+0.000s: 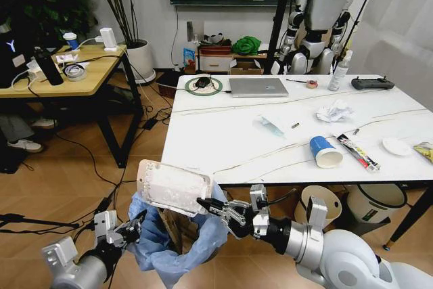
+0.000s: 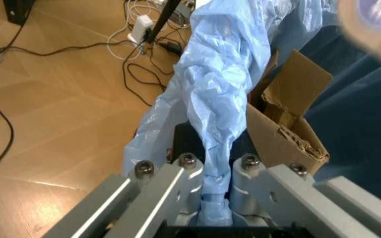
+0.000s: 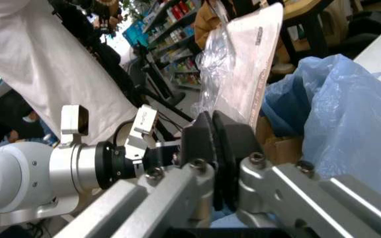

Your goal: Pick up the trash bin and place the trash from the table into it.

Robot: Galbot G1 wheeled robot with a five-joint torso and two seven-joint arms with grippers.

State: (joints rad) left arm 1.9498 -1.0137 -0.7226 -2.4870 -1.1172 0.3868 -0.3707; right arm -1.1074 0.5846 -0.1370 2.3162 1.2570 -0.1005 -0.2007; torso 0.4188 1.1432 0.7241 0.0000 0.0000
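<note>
Blue liner plastic is pinched in the left gripper, holding the trash bin below the table edge; brown cardboard already sits inside. The right gripper clamps the flat pale package over its mouth. The blue paper cup, tissue wad and wrapper remain.

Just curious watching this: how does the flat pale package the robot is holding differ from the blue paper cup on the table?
The flat pale package is wide, thin and card-backed, pinched by the right gripper above the blue-bagged trash bin. The blue paper cup is round, opaque and lies tipped on the white marble table. Both look like litter.
</note>
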